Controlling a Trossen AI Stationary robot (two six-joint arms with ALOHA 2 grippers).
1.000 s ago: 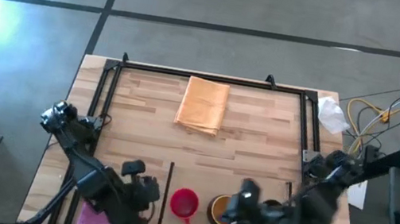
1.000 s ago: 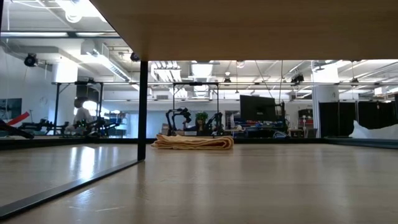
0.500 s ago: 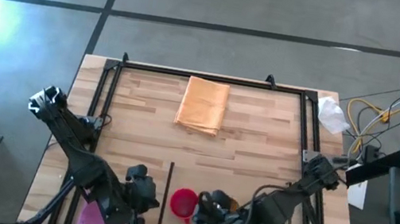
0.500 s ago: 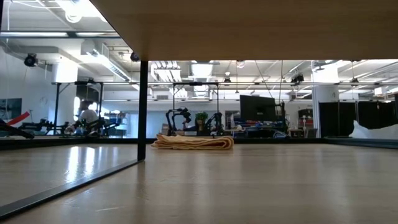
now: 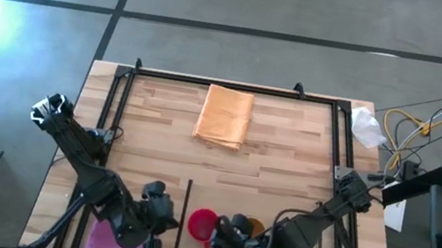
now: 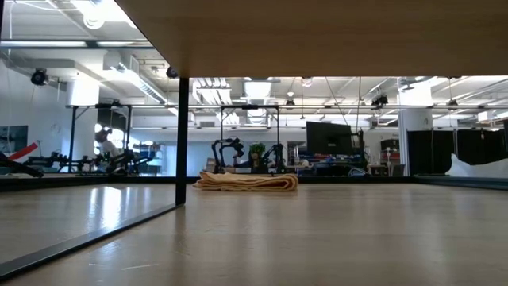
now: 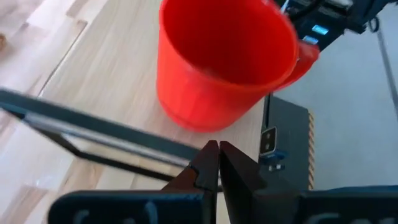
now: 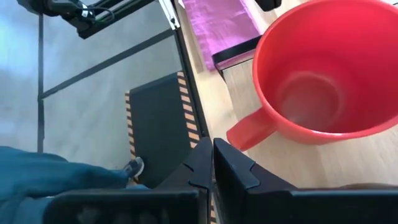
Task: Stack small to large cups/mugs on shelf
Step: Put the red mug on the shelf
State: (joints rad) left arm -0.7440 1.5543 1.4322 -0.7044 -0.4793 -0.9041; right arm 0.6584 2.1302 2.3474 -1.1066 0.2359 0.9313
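Both arms sit low at the near edge of the pale-wood counter [image 5: 288,152]. The small pink-red plastic mug [image 5: 202,224] stands upright inside the flat pale-wood shelf area edged by thin dark strips [image 5: 185,216], just past the short dark divider strip. My right tool [image 8: 212,163] is clenched, fingertips pressed together and holding nothing, aimed at the mug's handle [image 8: 250,132], which points back toward it. My left tool [image 7: 218,163] is likewise closed and empty, on the other side of the divider, with the mug's wall close ahead. The dark brown mug with the yellow inside [image 5: 252,228] shows only as a sliver beside the pink-red one, mostly under the right arm; I cannot find the black mug anywhere. My judgement: before any grasp the right tool must spread its fingers, then close over the rim or handle without nudging the mug into its brown neighbour. Room is tight here: the counter's near edge, the divider strip and the magenta cloth [image 5: 105,239] crowd the left arm. Open wood lies toward the folded orange cloth [image 5: 224,116], so I would lift and carry that way.
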